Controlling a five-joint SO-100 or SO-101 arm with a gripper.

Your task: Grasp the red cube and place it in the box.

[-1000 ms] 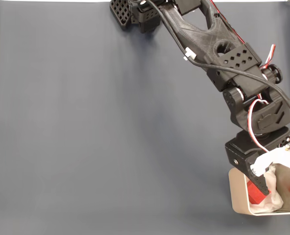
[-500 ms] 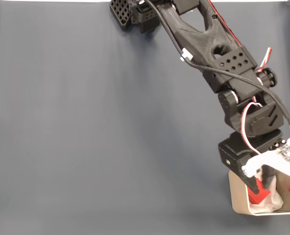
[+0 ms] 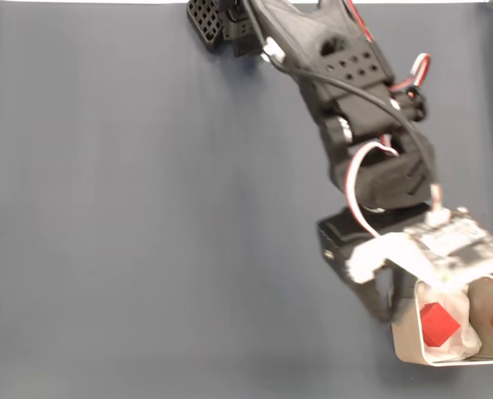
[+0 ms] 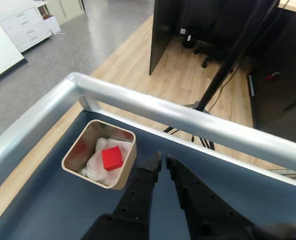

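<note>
Spanning the fixed view from upper centre to lower right, the black arm (image 3: 346, 91) ends beside the box (image 3: 406, 328). In the wrist view, the box (image 4: 123, 172) sits centre-left; the pincer (image 4: 161, 161) is nearly closed, empty, touching nothing. The red cube (image 4: 112, 158) rests on white paper (image 4: 95, 160) inside.

There are no words or numbers to read here. The small board (image 3: 456, 241) on the arm is too blurry, so any tiny print stays unclear.
</note>
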